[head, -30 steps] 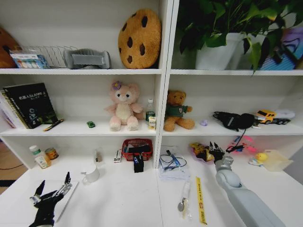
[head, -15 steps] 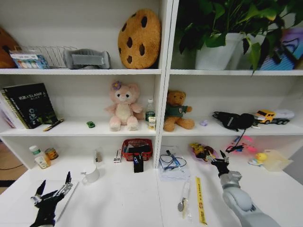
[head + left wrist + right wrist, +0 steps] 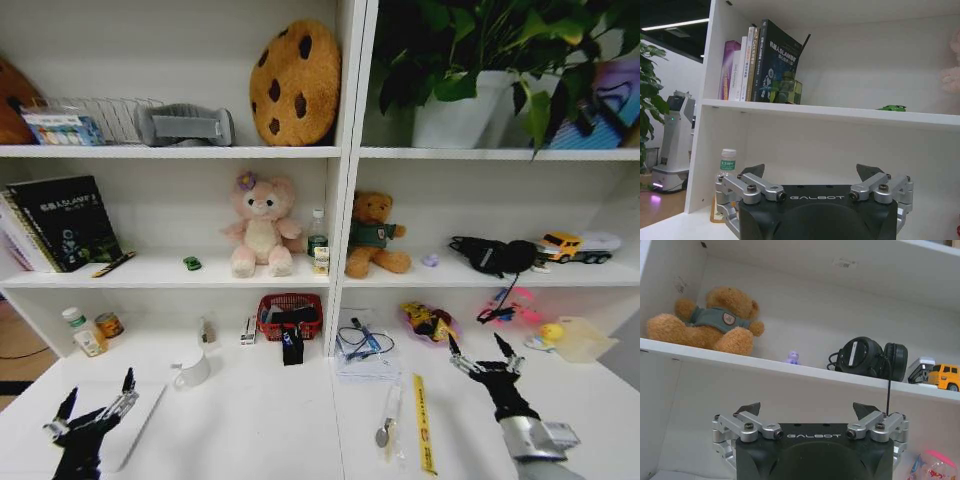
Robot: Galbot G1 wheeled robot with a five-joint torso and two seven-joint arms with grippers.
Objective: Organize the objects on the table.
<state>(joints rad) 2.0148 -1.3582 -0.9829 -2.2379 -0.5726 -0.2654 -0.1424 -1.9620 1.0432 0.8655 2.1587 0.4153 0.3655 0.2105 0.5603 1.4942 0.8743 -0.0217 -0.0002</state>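
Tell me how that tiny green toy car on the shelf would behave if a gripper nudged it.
The green toy car is tiny, so probably very light. If its wheels turn, it may roll along the shelf. Being small, it could slip from wide fingers.

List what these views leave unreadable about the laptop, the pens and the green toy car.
- Laptop: head view, partly behind the left gripper and cut by the bottom edge; logo unseen.
- Pens: head view, too small; cap colours unclear.
- Green toy car: tiny on the shelf; details unreadable.
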